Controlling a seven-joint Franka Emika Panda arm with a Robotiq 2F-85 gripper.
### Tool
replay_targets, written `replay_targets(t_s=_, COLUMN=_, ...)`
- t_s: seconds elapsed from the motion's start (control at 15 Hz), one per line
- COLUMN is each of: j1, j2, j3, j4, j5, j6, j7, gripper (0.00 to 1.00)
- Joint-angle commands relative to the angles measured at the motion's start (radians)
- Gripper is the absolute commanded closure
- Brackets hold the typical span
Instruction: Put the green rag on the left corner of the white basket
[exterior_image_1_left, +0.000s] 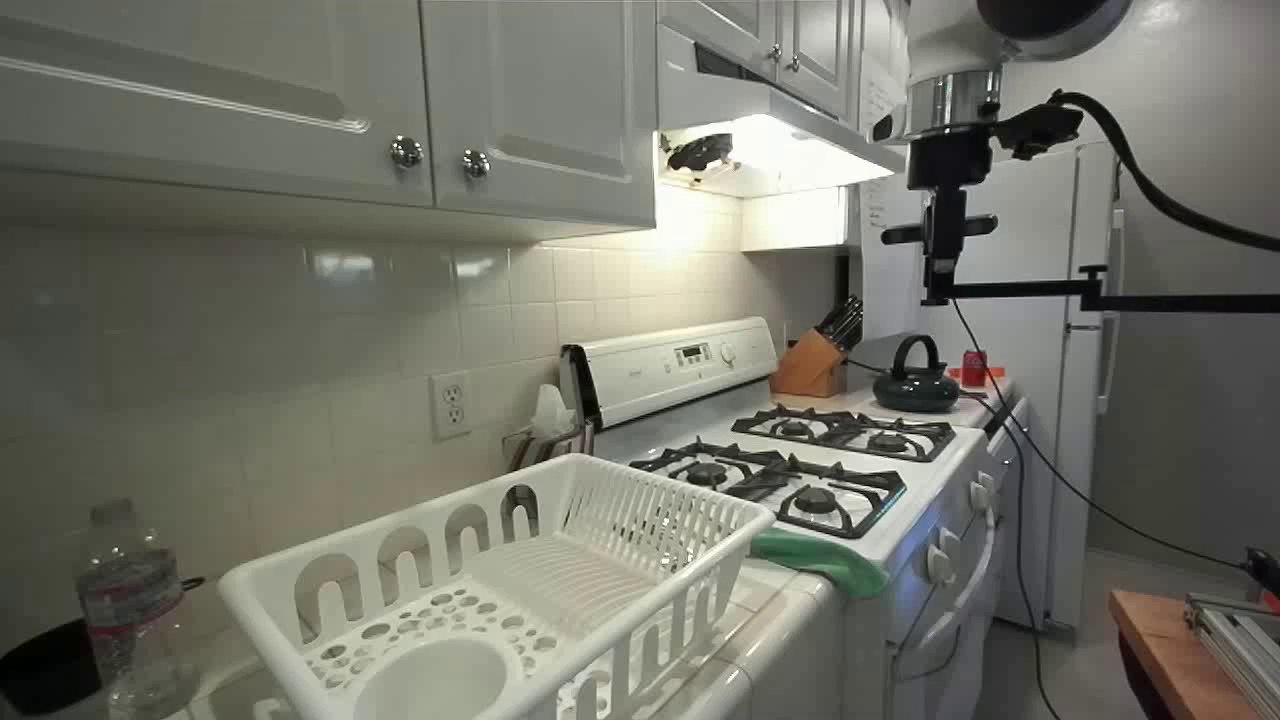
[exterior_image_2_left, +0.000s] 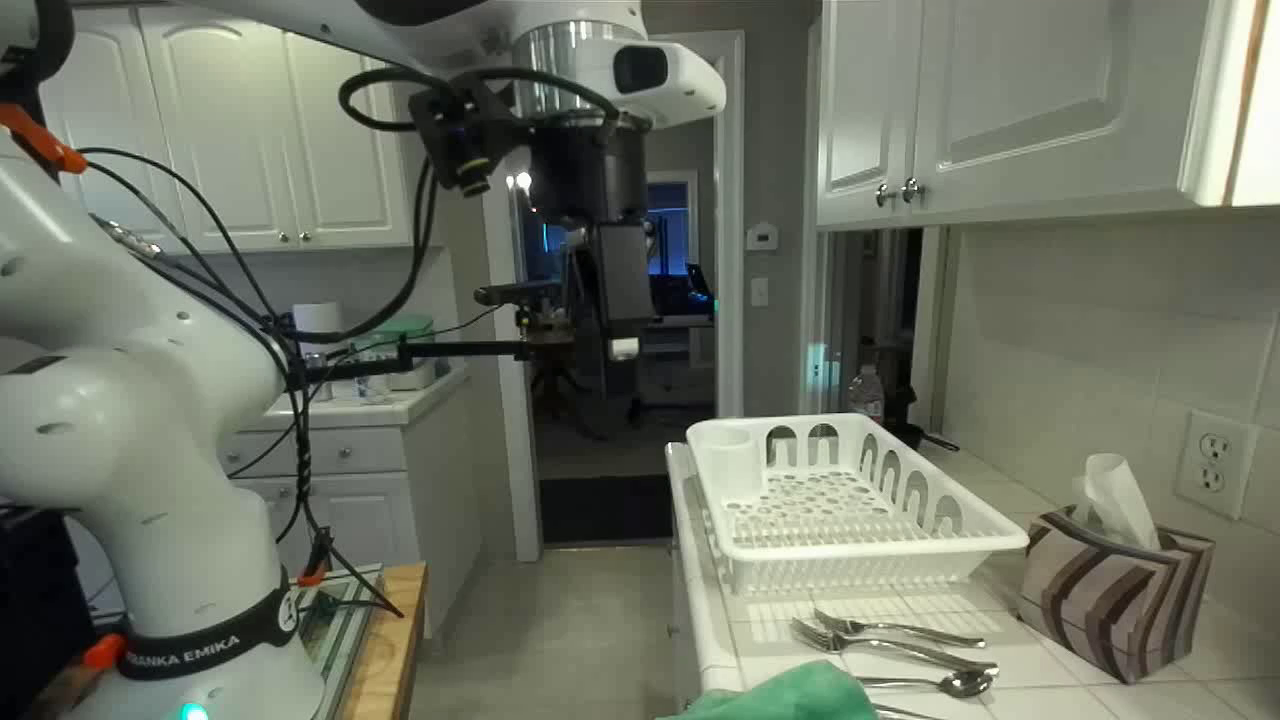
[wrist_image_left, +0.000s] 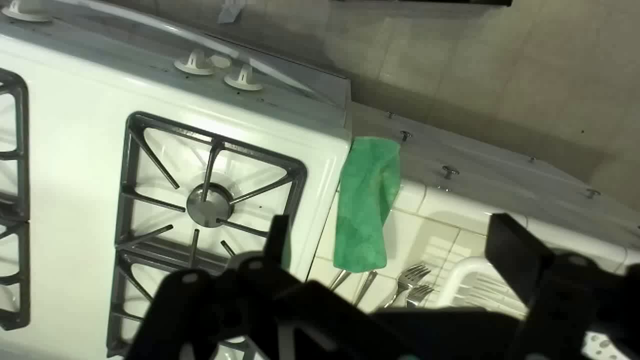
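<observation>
The green rag (wrist_image_left: 367, 205) lies folded flat on the tiled counter's front edge, beside the stove. In both exterior views, the rag (exterior_image_1_left: 818, 560) (exterior_image_2_left: 785, 695) is apart from the gripper. The white basket (exterior_image_2_left: 870, 552) is a plastic dish rack on the counter; its slotted wall and rim show in an exterior view (exterior_image_1_left: 655, 612). Only a corner of the basket (wrist_image_left: 457, 275) shows in the wrist view, partly hidden by a finger. My gripper (wrist_image_left: 390, 227) is open and empty, its fingers wide apart. It hangs high above the counter in both exterior views (exterior_image_1_left: 938, 292) (exterior_image_2_left: 608, 345).
Forks (exterior_image_2_left: 880, 645) and a spoon (exterior_image_2_left: 965, 683) lie between rag and basket. A tissue box (exterior_image_2_left: 1115, 590) stands by the wall. The stove (exterior_image_1_left: 870, 490) with iron grates adjoins the rag. Upper cabinets (exterior_image_1_left: 540, 110) overhang the counter. A kettle (exterior_image_1_left: 915, 385) stands beyond the stove.
</observation>
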Motion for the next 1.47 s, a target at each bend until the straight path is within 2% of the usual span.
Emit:
replay_targets(t_s=0.0, j1=0.002, j2=0.000, j3=-0.001, j4=0.002, j5=0.000, j6=-0.003, j7=0.001, gripper=0.00)
replay_targets(t_s=0.27, j1=0.002, j2=0.000, j3=-0.001, j4=0.002, j5=0.000, j6=-0.003, j7=0.001, gripper=0.00)
replay_targets(t_s=0.4, j1=0.014, j2=0.030, j3=0.011, j4=-0.017, j5=0.013, j6=0.052, j7=0.034, gripper=0.00)
replay_targets(t_s=0.8, j1=0.048, j2=0.094, j3=0.050, j4=-0.098, j5=0.004, j6=0.300, j7=0.058, gripper=0.00)
replay_targets(t_s=1.07, j1=0.056, j2=0.155, j3=0.045, j4=-0.130, j5=0.032, j6=0.441, j7=0.042, gripper=0.00)
replay_targets(t_s=1.2, j1=0.071, j2=0.194, j3=0.023, j4=-0.109, j5=0.099, j6=0.431, j7=0.020, gripper=0.00)
replay_targets(t_s=1.27, j1=0.047, j2=0.165, j3=0.051, j4=-0.118, j5=0.045, j6=0.416, j7=0.037, gripper=0.00)
replay_targets(t_s=1.4, j1=0.051, j2=0.187, j3=0.044, j4=-0.116, j5=0.072, j6=0.421, j7=0.035, gripper=0.00)
